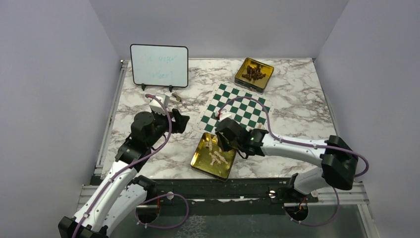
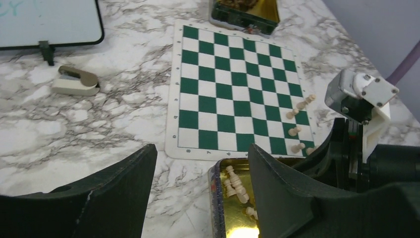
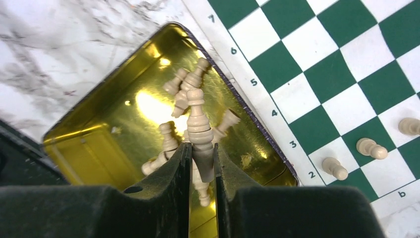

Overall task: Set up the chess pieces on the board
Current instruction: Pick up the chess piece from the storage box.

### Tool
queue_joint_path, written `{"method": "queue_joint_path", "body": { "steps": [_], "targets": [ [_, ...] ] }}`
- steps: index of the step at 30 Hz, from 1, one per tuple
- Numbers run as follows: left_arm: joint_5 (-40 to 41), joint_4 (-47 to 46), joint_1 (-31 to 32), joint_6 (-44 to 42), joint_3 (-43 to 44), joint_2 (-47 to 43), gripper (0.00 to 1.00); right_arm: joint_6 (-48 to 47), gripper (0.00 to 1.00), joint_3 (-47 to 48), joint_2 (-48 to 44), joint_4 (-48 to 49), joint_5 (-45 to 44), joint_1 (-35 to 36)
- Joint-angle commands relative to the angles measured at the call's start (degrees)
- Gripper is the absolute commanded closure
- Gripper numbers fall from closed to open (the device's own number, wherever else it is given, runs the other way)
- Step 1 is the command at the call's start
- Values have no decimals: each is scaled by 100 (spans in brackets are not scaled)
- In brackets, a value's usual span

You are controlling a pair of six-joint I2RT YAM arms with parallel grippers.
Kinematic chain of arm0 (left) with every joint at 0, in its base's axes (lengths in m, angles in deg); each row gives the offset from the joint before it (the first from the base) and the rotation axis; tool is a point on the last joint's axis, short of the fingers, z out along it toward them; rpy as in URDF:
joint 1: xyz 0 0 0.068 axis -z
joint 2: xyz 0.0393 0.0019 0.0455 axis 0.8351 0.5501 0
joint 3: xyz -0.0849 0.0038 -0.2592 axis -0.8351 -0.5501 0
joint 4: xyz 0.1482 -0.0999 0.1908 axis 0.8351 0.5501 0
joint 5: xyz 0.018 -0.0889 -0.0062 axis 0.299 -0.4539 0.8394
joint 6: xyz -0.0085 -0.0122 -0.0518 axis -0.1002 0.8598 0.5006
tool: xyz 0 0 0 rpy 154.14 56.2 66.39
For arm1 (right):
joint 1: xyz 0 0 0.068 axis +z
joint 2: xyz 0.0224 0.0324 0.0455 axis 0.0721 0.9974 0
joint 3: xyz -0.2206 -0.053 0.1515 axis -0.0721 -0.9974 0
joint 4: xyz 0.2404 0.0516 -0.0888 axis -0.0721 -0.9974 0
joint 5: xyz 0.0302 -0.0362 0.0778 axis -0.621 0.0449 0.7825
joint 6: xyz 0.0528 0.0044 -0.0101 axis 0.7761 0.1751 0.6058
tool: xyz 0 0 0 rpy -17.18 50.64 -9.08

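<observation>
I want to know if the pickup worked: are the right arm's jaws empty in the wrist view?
No, the right arm's jaws are shut on the base of a pale chess piece, held over the gold tin.

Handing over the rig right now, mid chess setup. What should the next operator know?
Right gripper: jaws shut on one cream piece over the near tin.
Left gripper: open, empty, left of the board.
Done: a few cream pawns sit along one board edge.
Left: the other cream pieces in the near tin, the dark pieces in the far tin.
</observation>
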Motion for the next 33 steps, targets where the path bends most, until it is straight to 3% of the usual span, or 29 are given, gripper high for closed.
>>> {"method": "queue_joint_path", "body": {
  "steps": [1,8,11,15,18,21,25,30,33],
  "targets": [
    [-1313,-1073,-21,-284,-365,-369,32,-282,83,112,-480,-263,495,31],
    [-3231,-2086,-17,-836,-992,-574,32,-406,84,123,-937,-215,1266,22],
    [-3969,-2083,40,-1361,-1063,-479,34,-450,84,156,-1118,-215,1610,22],
    [-3944,-2065,184,-1533,-1134,-390,34,-447,84,163,-1402,-190,1797,22],
    [-3275,-2218,190,-692,-1089,-262,31,-455,84,25,-1650,-11,1772,22],
    [-2877,-2592,190,719,-1145,-159,30,-467,85,-257,-1886,283,1598,22],
    [-2485,-2114,190,2424,-823,331,32,-543,85,-675,-2221,856,1399,22],
    [-3478,-1895,186,3811,-403,1306,40,-704,85,-961,-2563,1290,1476,22],
    [-4098,-1992,190,4182,-213,1827,40,-757,85,-973,-2608,1301,1398,22]
  ]
}}
